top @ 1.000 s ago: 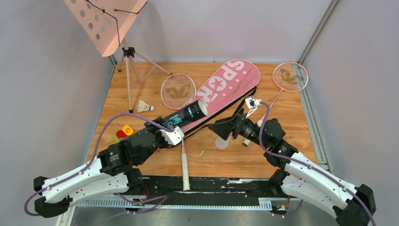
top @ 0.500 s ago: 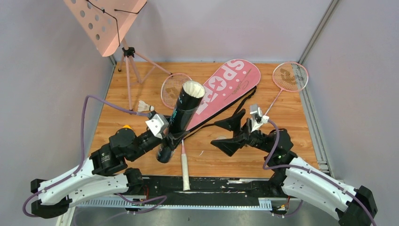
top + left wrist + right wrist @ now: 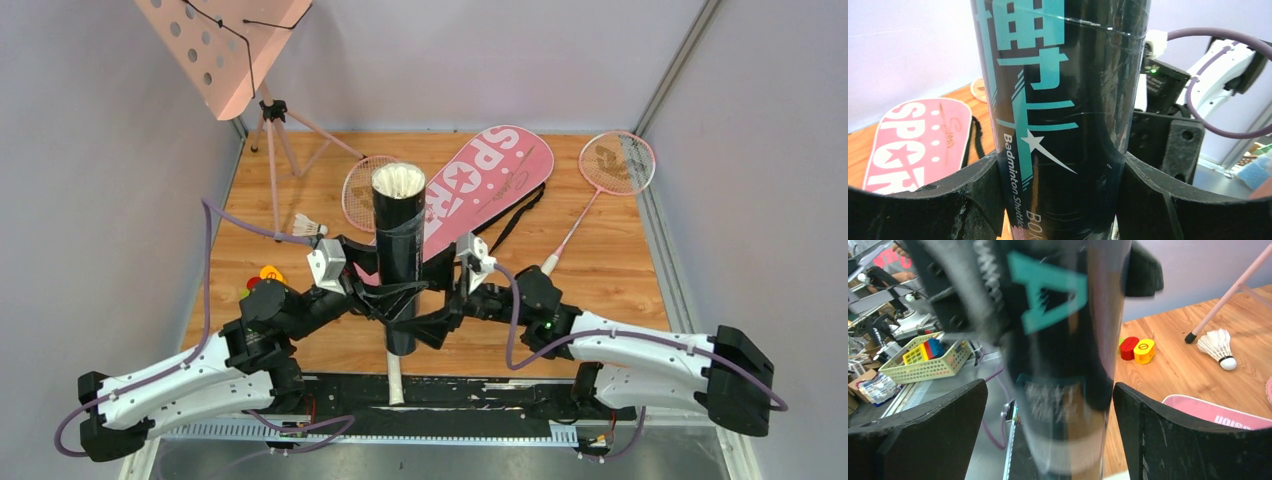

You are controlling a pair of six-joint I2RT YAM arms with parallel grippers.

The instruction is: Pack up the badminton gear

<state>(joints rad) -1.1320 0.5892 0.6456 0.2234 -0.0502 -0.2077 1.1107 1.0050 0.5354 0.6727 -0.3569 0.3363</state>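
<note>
My left gripper [image 3: 385, 295] is shut on the black tube [image 3: 398, 255] and holds it upright above the table's front. White feathers [image 3: 398, 182] show in its open top. In the left wrist view the jaws [image 3: 1058, 167] press both sides of the tube [image 3: 1063, 100]. My right gripper [image 3: 425, 322] is open, with its jaws either side of the tube's lower part [image 3: 1058, 340], with gaps. One pink racket [image 3: 372, 195] lies partly behind the tube, the other [image 3: 617, 163] at the far right. The pink bag [image 3: 485, 180] lies between them. A loose shuttlecock [image 3: 310, 227] lies left.
The pink music stand [image 3: 225, 45] on tripod legs stands at the back left. Small red and yellow blocks [image 3: 262, 278] sit near the left arm; they also show in the right wrist view [image 3: 1137, 349]. Grey walls close in both sides.
My left gripper has swung the tube from nearly level above the table to upright. My right arm has swept left, and its open jaws now straddle the tube's lower part.
</note>
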